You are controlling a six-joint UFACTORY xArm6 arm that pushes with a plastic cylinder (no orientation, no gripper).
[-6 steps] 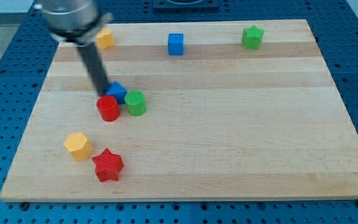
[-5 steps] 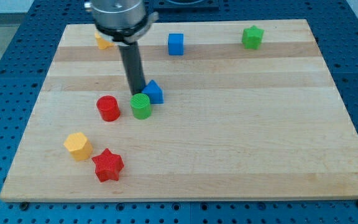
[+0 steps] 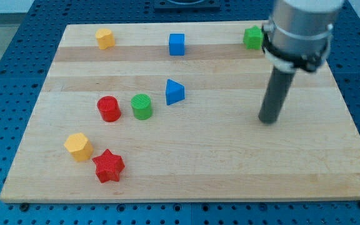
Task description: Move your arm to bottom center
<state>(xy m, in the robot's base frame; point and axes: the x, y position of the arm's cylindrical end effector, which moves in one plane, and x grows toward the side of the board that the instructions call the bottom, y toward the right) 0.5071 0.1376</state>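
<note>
We're out on the view's right side of the wooden board point(image 3: 230, 156) here, and my tip point(image 3: 267, 120) sits on bare wood, well apart from every block. No claw on this arm at all, just the straight dark rod, so nothing to report as apart or clamped. The tip is about mid-height on the board, right of centre, with the bottom centre of the board below it and to the view's left.

Nearest to us is the blue triangle block point(image 3: 174, 91), off to the view's left of the tip. Further left, the green cylinder point(image 3: 141, 106) and then the red cylinder point(image 3: 109, 108), close together but not touching. Down in the bottom left corner, the yellow block point(image 3: 79, 146) sits near the red star point(image 3: 109, 165), the star a little lower and to its right.

Along the top edge: a yellow block point(image 3: 105, 38) at left, a blue cube point(image 3: 177, 44) in the middle, and a green star point(image 3: 252, 37) partly hidden behind the arm's body
</note>
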